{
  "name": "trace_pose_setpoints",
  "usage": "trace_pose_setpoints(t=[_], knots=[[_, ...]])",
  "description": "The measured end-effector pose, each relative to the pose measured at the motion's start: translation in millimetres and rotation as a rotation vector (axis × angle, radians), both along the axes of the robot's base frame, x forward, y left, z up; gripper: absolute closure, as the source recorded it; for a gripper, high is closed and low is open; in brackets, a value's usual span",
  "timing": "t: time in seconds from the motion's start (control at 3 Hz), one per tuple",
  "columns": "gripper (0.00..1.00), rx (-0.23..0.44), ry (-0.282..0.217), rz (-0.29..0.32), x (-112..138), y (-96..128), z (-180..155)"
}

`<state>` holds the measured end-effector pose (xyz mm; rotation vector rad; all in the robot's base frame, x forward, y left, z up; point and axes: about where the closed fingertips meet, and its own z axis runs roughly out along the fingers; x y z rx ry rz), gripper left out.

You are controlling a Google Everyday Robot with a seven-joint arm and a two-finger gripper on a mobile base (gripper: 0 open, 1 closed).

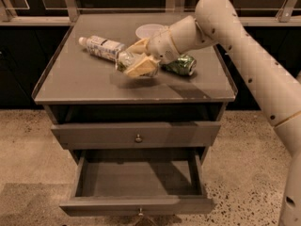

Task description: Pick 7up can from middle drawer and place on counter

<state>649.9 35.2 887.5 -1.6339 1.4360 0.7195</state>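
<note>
My gripper point(132, 61) is over the middle of the counter point(84, 81), opening around the 7up can point(123, 60). The can is pale silver-green, sideways between the tan fingers point(143, 68) just above the counter top, close to the right end of the bottle. The middle drawer point(138, 178) is pulled open at the bottom of the cabinet; its tray shows nothing inside.
A clear plastic bottle point(102, 46) with a white label lies on the counter's back left. A white bowl point(150, 31) stands at the back. A dark green dented can point(181, 65) lies on its side under my forearm. The upper drawer point(136, 134) is closed.
</note>
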Motion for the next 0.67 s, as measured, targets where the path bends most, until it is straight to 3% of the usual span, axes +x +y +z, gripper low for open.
trace_pose_setpoints(t=[0.67], knots=[[0.34, -0.001, 0.002, 0.000, -0.7, -0.4, -1.3]])
